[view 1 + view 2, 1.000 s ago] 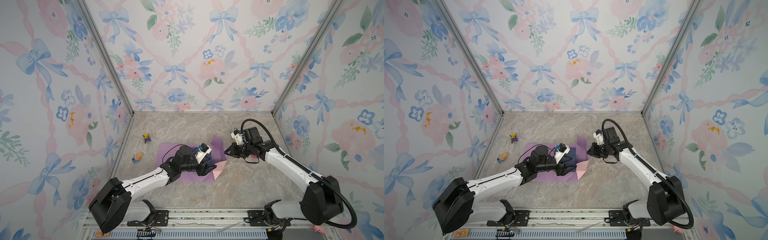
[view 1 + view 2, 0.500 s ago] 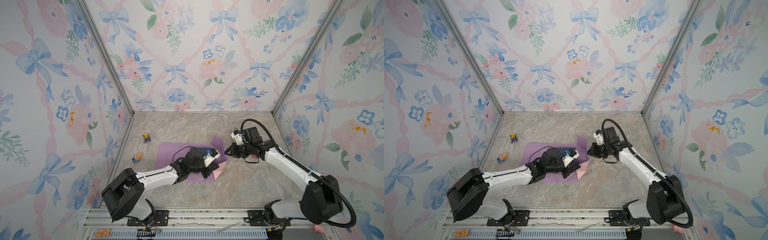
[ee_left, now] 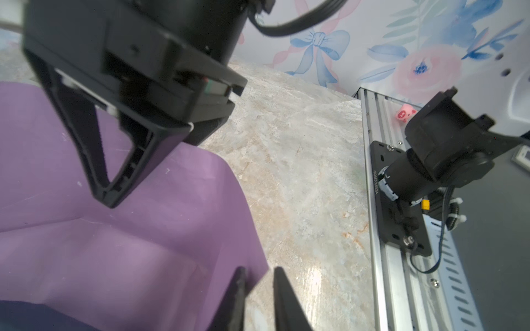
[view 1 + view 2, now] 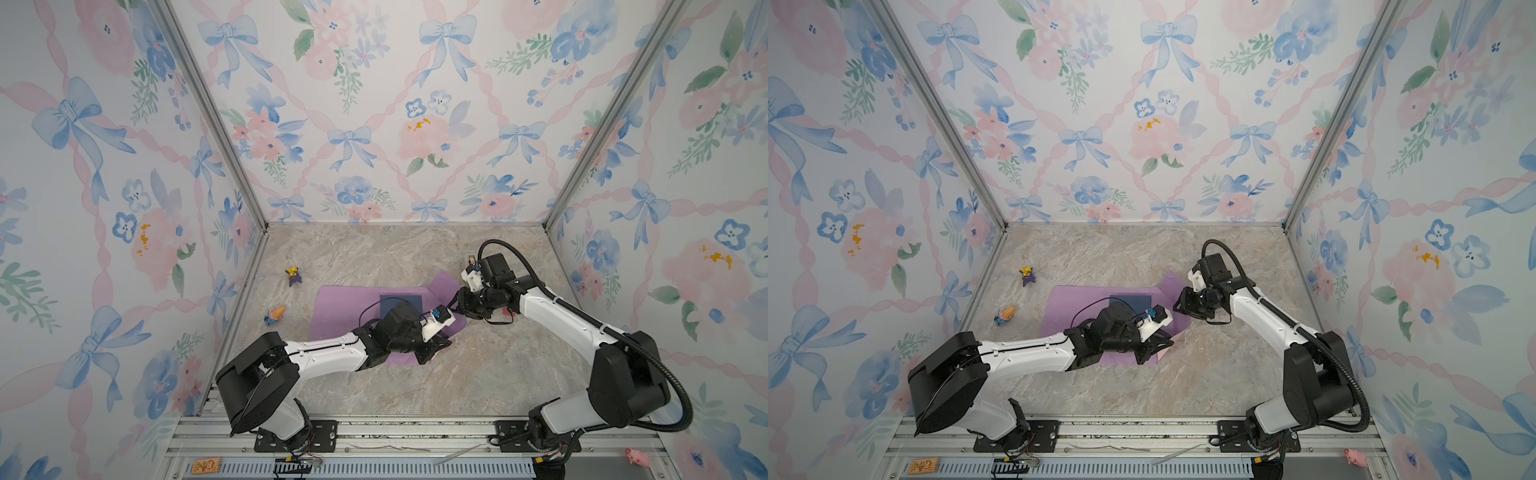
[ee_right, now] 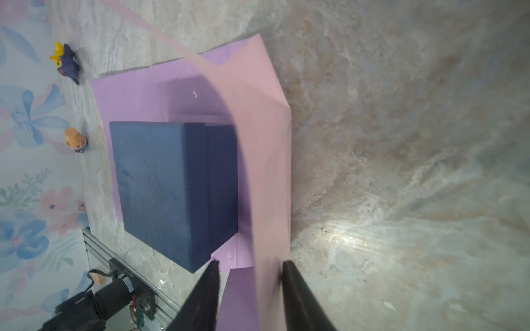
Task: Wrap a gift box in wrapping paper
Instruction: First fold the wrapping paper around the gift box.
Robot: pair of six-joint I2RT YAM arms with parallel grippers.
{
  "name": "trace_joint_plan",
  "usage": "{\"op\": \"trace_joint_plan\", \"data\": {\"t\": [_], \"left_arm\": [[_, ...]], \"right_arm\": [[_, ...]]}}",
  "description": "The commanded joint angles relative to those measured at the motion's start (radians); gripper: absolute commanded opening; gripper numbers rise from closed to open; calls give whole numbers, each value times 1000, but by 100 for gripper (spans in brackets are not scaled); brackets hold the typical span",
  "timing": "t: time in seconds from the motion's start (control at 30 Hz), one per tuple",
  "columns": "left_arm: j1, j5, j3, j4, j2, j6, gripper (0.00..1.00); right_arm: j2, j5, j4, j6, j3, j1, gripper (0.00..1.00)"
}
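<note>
The right wrist view alone shows the creased lilac wrapping paper (image 5: 263, 160) raising a pink flap, loose inside the released right gripper (image 5: 251, 262), beside the navy-blue cardboard gift box (image 5: 172, 186) on it. The left gripper (image 3: 258, 269), also released, reaches well above the table beside the box.

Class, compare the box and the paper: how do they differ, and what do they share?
Colour: the box is navy; the paper is lilac, pink underneath. Form: the box is a solid block; the paper is a thin, wider sheet. Pose: the box sits flat; the paper curls up on one side. Both are plain, with no print.
</note>
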Motion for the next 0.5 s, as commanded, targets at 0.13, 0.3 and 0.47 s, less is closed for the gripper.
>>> {"op": "trace_joint_plan", "data": {"t": [0.13,0.3,0.47], "left_arm": [[-8,-74,0,8,32,-3,57],[-2,-94,11,-5,84,17,62],[17,-68,25,-4,104,27,67]], "right_arm": [[23,36,-43,-31,21,-10,24],[21,-15,-32,-48,20,-33,19],[25,-44,-33,-83,7,-61,15]]}}
